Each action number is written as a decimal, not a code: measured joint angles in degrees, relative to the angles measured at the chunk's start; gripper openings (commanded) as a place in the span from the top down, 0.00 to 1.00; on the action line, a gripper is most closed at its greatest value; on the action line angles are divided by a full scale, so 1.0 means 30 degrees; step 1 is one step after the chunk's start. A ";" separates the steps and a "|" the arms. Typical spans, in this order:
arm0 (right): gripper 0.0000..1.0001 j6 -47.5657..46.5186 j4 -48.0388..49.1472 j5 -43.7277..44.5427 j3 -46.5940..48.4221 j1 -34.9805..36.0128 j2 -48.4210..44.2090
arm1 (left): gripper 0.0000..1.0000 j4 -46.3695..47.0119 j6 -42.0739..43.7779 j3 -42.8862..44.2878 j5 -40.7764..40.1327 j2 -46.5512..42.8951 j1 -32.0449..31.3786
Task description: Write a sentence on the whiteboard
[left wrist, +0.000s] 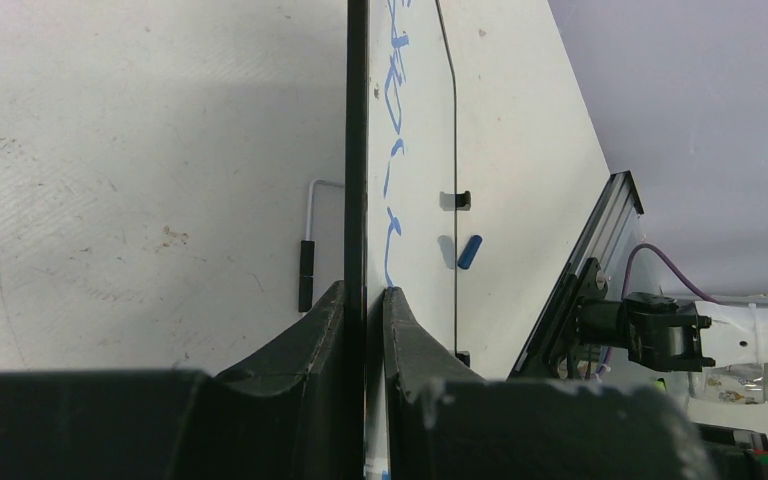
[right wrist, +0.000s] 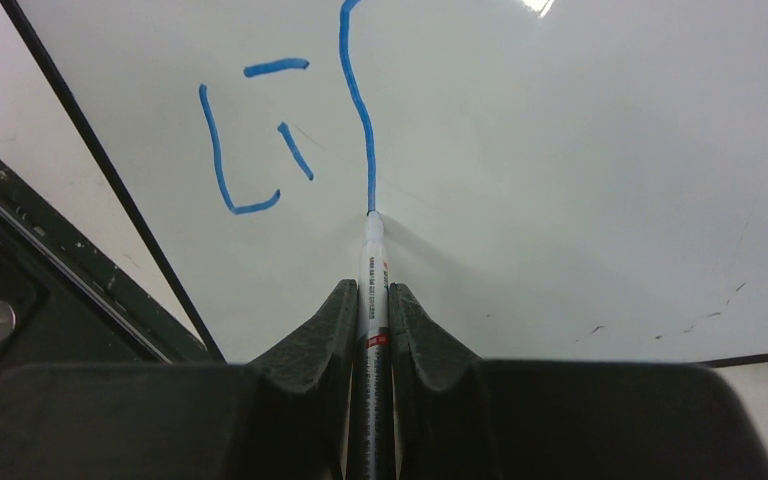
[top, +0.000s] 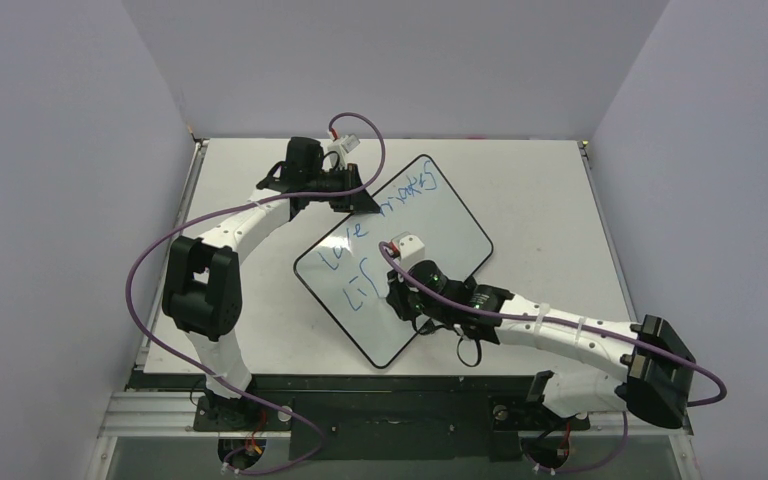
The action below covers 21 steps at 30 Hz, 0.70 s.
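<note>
The whiteboard is held slanted over the table, with a thin black rim. The sentence is in blue marker: "love makes" on the upper line, "Li" and a long stroke on the lower. My left gripper is shut on the board's far-left rim; in the left wrist view its jaws pinch the board's edge. My right gripper is shut on a white marker, whose tip touches the board at the lower end of the long blue stroke.
A blue marker cap lies on the table beyond the board. A wire stand with a black sleeve shows under the board. The black table frame runs close to the board's near edge.
</note>
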 measured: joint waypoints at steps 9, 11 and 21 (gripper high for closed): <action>1.00 0.0357 -0.0831 0.0765 -0.0583 0.0976 -0.0481 | 1.00 0.0007 0.0007 0.0000 0.0007 0.0000 -0.0007; 1.00 0.0350 -0.0867 0.0787 -0.0568 0.1064 -0.0481 | 1.00 0.0007 0.0007 0.0000 0.0000 0.0000 -0.0007; 1.00 0.0102 -0.1443 0.0444 0.1341 0.1078 0.0758 | 1.00 0.0007 0.0000 0.0007 0.0007 0.0000 -0.0015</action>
